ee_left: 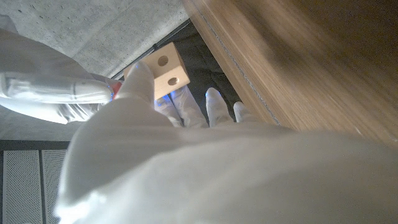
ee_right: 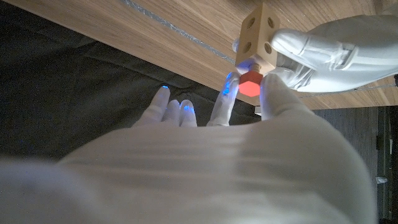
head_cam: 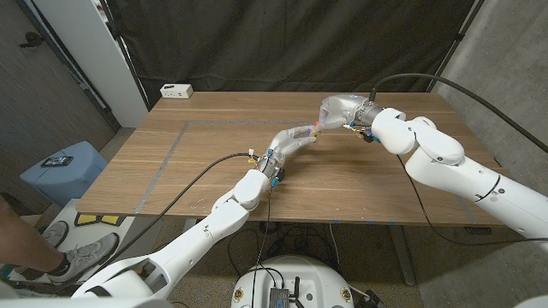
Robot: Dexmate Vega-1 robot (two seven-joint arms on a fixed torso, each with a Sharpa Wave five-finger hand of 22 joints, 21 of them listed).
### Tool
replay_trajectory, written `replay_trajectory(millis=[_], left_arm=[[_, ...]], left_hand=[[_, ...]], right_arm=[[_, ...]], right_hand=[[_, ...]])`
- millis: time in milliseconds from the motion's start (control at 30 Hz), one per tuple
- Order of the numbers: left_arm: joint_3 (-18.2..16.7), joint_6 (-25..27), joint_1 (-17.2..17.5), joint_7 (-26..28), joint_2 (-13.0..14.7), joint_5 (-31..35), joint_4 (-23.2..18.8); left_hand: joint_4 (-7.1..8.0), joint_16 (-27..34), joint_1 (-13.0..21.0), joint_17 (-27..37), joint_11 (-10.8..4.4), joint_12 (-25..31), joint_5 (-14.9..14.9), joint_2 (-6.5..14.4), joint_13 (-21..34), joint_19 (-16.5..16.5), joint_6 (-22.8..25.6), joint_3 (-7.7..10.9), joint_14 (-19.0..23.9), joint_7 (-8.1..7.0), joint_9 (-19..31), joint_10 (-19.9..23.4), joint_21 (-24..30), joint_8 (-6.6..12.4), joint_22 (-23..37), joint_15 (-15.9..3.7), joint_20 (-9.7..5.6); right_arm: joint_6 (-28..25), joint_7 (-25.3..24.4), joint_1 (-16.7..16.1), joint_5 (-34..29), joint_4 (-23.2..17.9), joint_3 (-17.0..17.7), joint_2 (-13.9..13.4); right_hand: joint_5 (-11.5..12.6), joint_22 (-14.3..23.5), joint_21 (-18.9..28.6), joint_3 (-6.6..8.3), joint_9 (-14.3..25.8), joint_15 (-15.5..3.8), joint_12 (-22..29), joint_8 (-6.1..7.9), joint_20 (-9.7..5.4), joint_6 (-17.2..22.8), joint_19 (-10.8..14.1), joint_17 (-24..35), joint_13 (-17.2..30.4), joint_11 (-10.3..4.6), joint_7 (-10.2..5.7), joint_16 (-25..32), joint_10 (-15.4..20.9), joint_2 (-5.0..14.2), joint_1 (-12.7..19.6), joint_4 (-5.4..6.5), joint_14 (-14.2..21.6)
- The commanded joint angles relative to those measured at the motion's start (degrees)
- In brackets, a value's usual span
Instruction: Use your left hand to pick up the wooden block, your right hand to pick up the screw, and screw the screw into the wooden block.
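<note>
Above table: left robot hand (ee_right: 323, 53) grips wooden block (ee_right: 256, 36); right robot hand (ee_right: 249, 124) pinches screw (ee_right: 250, 83) against it.

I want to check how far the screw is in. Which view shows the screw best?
The right wrist view: the screw, red-headed, sits at a hole in the wooden block, pinched by the right hand. The head view shows a small red speck; in the left wrist view it is barely visible.

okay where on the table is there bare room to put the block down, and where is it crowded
Bare wood lies on the table along its left side, between the white box at the far corner and the near edge, and across the near right. It is crowded mid-table, where the left hand holds the wooden block and the right hand holds the screw against it.
</note>
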Motion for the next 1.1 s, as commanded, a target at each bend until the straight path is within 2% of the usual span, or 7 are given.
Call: replay_trajectory(millis=[33,333,500,700,1100], left_arm=[[-0.1,0.0,0.5,0.1,0.3,-0.1,-0.6],[-0.3,0.0,1.0,0.3,0.5,-0.1,-1.1],[-0.4,-0.1,1.3,0.4,0.7,-0.1,-1.4],[-0.5,0.0,1.6,0.4,0.9,-0.2,-1.9],[-0.6,-0.1,1.7,0.2,1.0,-0.3,-2.0]], left_hand=[[-0.08,0.1,0.0,0.1,0.11,0.4,-0.1,0.7,0.1,0.2,0.1,0.53,0.5,0.25,0.0,0.0,0.5,0.32,0.1,-4.82,0.37],[-0.15,0.1,0.2,0.1,0.12,0.4,-0.1,0.8,0.1,0.3,0.2,0.61,0.6,0.30,0.0,0.0,0.5,0.37,0.1,-4.81,0.44],[-0.15,0.1,0.2,0.1,0.12,0.4,-0.1,0.9,0.1,0.3,0.3,0.69,0.5,0.34,0.0,-0.1,0.5,0.37,0.1,-4.76,0.42],[-0.15,0.1,0.3,0.2,0.14,0.3,-0.1,1.1,0.0,0.3,0.1,0.77,0.5,0.47,0.0,-0.1,0.5,0.33,0.1,-4.70,0.42],[-0.18,0.1,0.4,0.1,0.15,0.3,-0.2,1.3,-0.2,0.3,0.2,0.91,0.7,0.39,0.0,0.0,0.5,0.36,0.1,-4.63,0.47]], right_arm=[[-1.6,-0.2,-0.5,-2.3,-0.5,-0.7,0.5],[-2.4,-0.9,-0.8,-4.2,-0.7,-1.1,1.3],[-3.0,-1.2,-0.9,-5.7,-0.6,-1.7,2.0],[-3.5,-1.3,-1.1,-6.9,-0.7,-1.9,2.4],[-4.6,-0.7,-1.4,-8.8,-1.0,-2.2,3.1]], right_hand=[[-0.1,0.1,0.5,-0.24,0.4,-0.30,0.3,0.89,-0.18,1.2,0.8,0.1,0.2,-0.12,-0.14,0.4,0.9,0.02,-0.8,0.27,0.7],[-0.2,0.1,0.6,-0.94,1.3,-0.61,0.7,2.71,-0.44,3.6,1.7,0.2,0.2,-0.96,-0.05,0.6,2.5,-0.13,-2.1,0.68,1.7],[-0.4,0.1,0.6,-1.57,2.3,-1.11,0.9,4.65,-0.70,6.2,2.3,0.2,0.0,-1.63,-0.09,0.9,3.7,-0.16,-3.3,0.98,2.7],[-0.4,0.1,0.7,-2.04,3.3,-1.56,1.2,6.31,-1.09,8.2,3.2,0.3,-0.2,-2.44,0.11,1.0,5.0,-0.14,-4.1,1.11,3.5],[-0.7,0.1,0.6,-3.62,4.5,-1.50,1.1,7.94,-1.16,9.5,3.6,0.3,-0.4,-2.26,0.98,0.9,5.7,-1.37,-6.9,1.77,3.9]])
